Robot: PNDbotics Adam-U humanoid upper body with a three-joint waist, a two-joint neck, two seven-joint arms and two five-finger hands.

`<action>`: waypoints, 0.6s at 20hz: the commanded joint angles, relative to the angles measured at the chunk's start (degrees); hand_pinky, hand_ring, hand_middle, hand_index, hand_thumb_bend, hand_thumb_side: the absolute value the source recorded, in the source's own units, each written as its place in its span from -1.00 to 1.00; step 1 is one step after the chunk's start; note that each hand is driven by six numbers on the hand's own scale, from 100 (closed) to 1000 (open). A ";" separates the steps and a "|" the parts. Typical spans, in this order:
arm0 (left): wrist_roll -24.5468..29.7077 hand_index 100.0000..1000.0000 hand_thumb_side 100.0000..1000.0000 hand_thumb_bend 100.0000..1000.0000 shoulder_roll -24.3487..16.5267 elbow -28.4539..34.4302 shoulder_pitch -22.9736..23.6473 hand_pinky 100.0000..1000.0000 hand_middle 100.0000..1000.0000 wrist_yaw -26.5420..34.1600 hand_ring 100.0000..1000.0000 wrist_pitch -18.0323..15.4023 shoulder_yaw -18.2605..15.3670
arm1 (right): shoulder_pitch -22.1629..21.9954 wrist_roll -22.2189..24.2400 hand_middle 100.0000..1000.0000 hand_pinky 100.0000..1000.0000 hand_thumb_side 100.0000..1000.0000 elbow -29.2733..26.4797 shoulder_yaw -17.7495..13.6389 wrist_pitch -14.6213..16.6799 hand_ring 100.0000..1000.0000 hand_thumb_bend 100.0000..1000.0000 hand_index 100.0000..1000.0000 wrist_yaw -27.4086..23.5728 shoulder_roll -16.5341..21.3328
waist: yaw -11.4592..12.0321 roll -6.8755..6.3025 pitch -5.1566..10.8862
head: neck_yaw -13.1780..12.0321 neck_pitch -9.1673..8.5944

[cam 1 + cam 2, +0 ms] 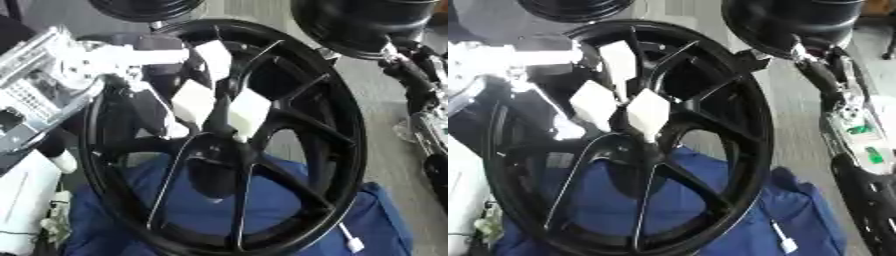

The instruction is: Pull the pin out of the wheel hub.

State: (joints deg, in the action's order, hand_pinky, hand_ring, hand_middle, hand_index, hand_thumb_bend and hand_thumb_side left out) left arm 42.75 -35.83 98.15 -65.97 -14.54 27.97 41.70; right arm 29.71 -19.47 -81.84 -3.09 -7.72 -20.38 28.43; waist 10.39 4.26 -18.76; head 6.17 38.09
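Left eye view puts the centre of the large black spoked alloy wheel (262, 165) a little below the middle of the frame, where the spokes run together into the wheel hub (217, 142). The wheel lies nearly flat, face up, its lower rim resting on a rumpled blue cloth (289, 210) that covers whatever carries it. The pin itself cannot be made out: the hub is dark, and the fingers (248, 112) of the left hand (131, 57) crowd the spot just above it.

That hand comes in from the upper left, over the wheel's rim, its white and silver back toward the camera. Its fingers point down and to the right, toward the hub, with three pale shapes gathered close in a narrow cluster right at the hub's upper edge. Whether the fingers pinch a pin or only touch the hub around it cannot be told from either view.

The pin's long axis most likely runs along the wheel's axle line, out of the hub face toward the camera, so the pull would go straight along that line, away from the wheel.

The left hand is much the nearer. On the right side the robot's dark right arm (859, 165) shows, well apart from the hub; its silver and white hand is in sight at the edge of the frame.

A white pin with a cube-shaped head (353, 244) lies on the cloth by the lower right rim.
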 commanded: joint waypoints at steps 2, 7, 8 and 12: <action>9.22 0.32 -1.00 -0.48 -1.38 -0.49 -0.52 0.30 0.30 -0.77 0.32 8.00 -0.44 | 0.54 0.15 0.29 0.58 -0.38 -0.55 -0.14 0.10 0.28 -0.22 0.49 -0.27 1.24 | 0.05 -0.13 0.93 | -0.07 -0.84; 9.22 0.26 -1.00 -0.53 -1.36 -1.75 -0.37 0.22 0.21 -1.75 0.23 7.29 -0.57 | 0.55 0.18 0.29 0.58 -0.38 -0.60 -0.06 0.12 0.28 -0.23 0.49 -0.29 1.26 | 0.10 -0.13 0.92 | -0.10 -0.93; 9.22 0.25 -1.00 -0.54 -1.32 -1.99 -0.34 0.22 0.21 -1.97 0.23 7.13 -0.58 | 0.54 0.17 0.29 0.58 -0.38 -0.60 -0.06 0.11 0.28 -0.23 0.49 -0.29 1.28 | 0.11 -0.12 0.93 | -0.09 -0.93; 9.11 0.14 -1.00 -0.66 -1.24 -2.01 -0.43 0.10 0.09 -2.93 0.12 6.80 -1.24 | 0.44 0.25 0.29 0.58 -0.37 -0.52 0.09 0.06 0.28 -0.24 0.49 -0.36 1.26 | 0.19 -0.10 1.00 | -0.08 -0.95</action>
State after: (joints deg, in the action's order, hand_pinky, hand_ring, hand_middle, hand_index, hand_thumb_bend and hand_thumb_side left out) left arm 43.70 -35.80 96.03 -65.92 -16.91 27.02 41.37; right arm 29.68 -19.38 -81.83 -2.77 -7.77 -20.45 28.43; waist 10.47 4.26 -18.85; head 6.16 37.87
